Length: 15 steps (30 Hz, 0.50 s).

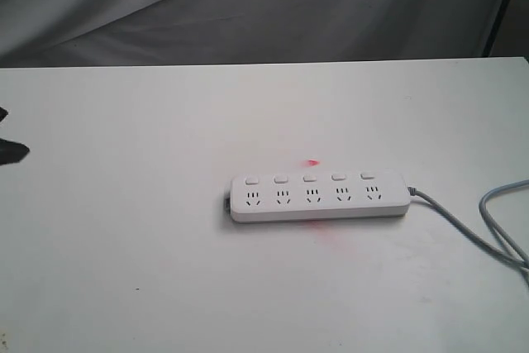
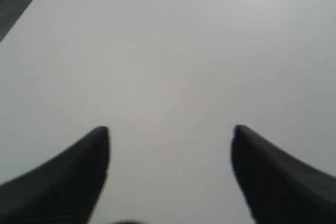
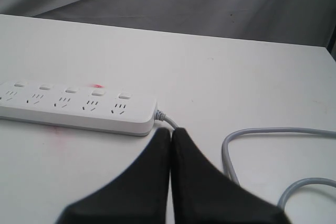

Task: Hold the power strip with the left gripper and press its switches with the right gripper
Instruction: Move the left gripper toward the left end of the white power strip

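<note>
The white power strip lies flat on the white table, right of centre, with several sockets and a row of small white switches along its far edge. Its grey cable runs off to the right. In the right wrist view the power strip sits just beyond my right gripper, which is shut and empty, close to the cable end. My left gripper is open over bare table, holding nothing; only a dark tip of it shows at the exterior view's left edge.
The grey cable loops on the table to the right of the strip. Faint red smudges mark the table beside the strip. A grey cloth backdrop hangs behind the table's far edge.
</note>
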### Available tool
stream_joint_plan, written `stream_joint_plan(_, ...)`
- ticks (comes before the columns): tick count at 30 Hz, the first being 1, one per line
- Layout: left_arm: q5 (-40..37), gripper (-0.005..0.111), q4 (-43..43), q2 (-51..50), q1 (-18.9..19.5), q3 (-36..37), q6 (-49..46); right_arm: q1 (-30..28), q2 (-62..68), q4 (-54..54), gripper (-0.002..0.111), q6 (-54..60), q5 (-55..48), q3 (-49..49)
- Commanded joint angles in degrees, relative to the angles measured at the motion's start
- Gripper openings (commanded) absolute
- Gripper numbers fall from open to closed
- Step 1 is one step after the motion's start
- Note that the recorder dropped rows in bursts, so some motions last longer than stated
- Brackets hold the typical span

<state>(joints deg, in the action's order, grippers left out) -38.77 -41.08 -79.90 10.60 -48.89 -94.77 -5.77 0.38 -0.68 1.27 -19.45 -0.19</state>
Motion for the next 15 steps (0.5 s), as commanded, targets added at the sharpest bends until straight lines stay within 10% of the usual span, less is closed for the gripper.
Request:
stream_joint_plan(1,-0.1,0.098,-3.8,-4.9,0.0,0.2,-6.0,0.1,-0.4,0.2,0.000,-0.1,0.2,0.2)
stream_joint_plan(15,-7.5,0.104,-15.8,-15.7,-7.5,-2.5,-25.2,0.1,-0.4,0.2,0.000,-0.1,0.2,0.2)
